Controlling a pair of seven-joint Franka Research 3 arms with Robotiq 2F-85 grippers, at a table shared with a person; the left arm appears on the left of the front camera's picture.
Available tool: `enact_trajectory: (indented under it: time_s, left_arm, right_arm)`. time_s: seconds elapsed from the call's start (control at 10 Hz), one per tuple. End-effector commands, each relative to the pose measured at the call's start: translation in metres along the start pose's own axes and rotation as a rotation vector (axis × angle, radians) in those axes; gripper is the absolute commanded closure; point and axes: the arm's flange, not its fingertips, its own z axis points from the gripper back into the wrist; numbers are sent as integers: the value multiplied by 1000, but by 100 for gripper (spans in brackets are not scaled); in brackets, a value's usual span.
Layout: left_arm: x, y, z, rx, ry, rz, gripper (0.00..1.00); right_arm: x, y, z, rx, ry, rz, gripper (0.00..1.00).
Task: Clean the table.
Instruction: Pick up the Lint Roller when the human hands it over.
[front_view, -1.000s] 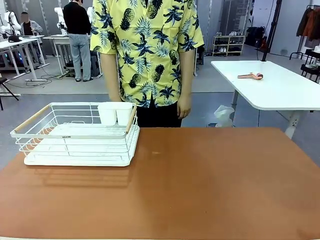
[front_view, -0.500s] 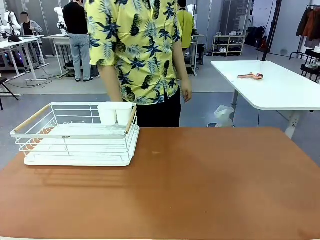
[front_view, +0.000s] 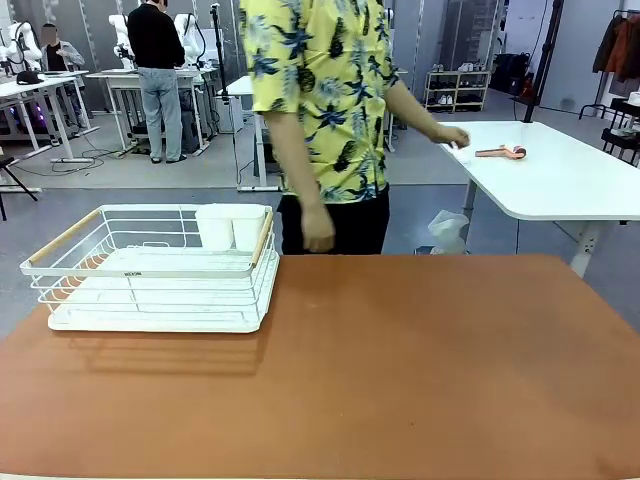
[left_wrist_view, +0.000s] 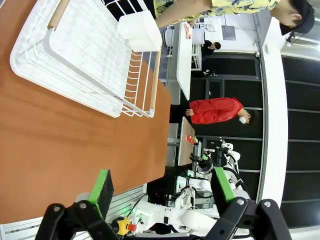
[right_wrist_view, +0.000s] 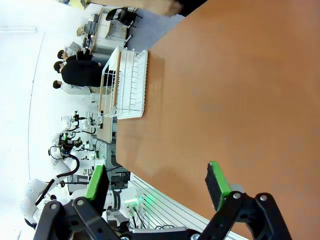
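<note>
The reddish-brown table (front_view: 420, 370) spreads across the front view, and its bare top also shows in the left wrist view (left_wrist_view: 60, 150) and the right wrist view (right_wrist_view: 235, 100). My left gripper (left_wrist_view: 162, 187) hangs open above the table, with nothing between its green pads. My right gripper (right_wrist_view: 157, 185) is open too, high over the bare top. A person in a yellow patterned shirt (front_view: 320, 90) stands at the far edge, one hand (front_view: 452, 137) stretched to the white side table, the other hand (front_view: 318, 232) hanging by the rack.
A white wire rack (front_view: 150, 270) with wooden handles stands at the table's left, holding two white cups (front_view: 230, 226). The white side table (front_view: 550, 175) at the right back carries a small reddish tool (front_view: 503, 152). More people stand at tables far behind.
The person has turned and stepped to the right, reaching one hand out to the white side table. Rack and cups have not moved.
</note>
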Motion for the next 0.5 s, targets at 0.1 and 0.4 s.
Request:
enact_trajectory:
  time_s: [0.1, 0.4]
  left_arm:
    - [-1, 1, 3, -8, -4, -1, 0]
    - [-1, 1, 3, -8, -4, -1, 0]
  right_arm:
    - [0, 2, 1, 6, -4, -4, 0]
    - [0, 2, 1, 6, -4, -4, 0]
